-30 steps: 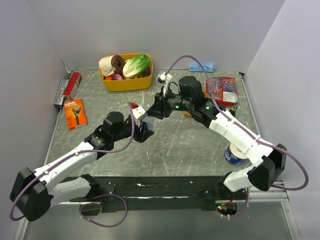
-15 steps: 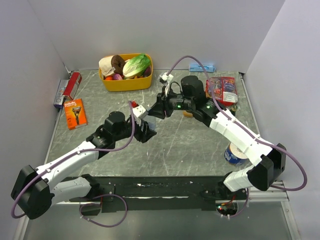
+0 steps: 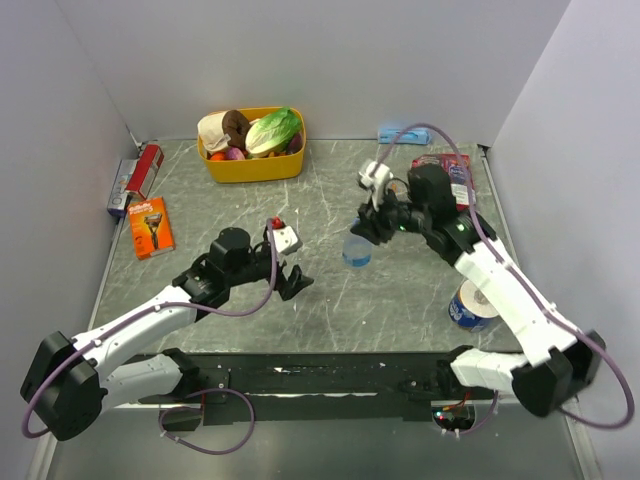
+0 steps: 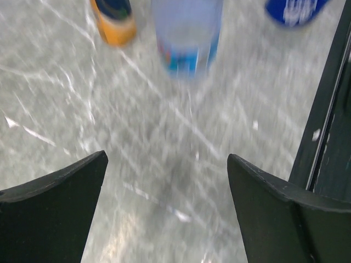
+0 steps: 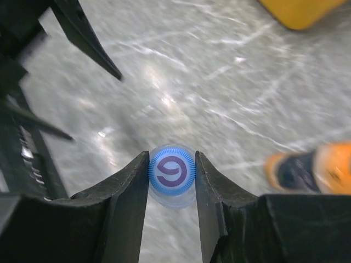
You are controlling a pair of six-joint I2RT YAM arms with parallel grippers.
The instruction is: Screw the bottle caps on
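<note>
— What does the right gripper (image 5: pixel 171 176) hold?
— The small blue ridged plastic cap (image 5: pixel 171 172), pinched between both fingers. It sits on top of the clear water bottle with blue label (image 3: pixel 356 250), which hangs above the grey marbled table (image 3: pixel 400 300).
— And the left gripper (image 4: pixel 167 159)?
— Spread wide and holding nothing. It faces that bottle, apart from it.

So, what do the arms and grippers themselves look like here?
Both the left arm and right arm have white link shells, black joints and a looping purple cable. The left gripper and right gripper have black, wedge-shaped fingers.
</note>
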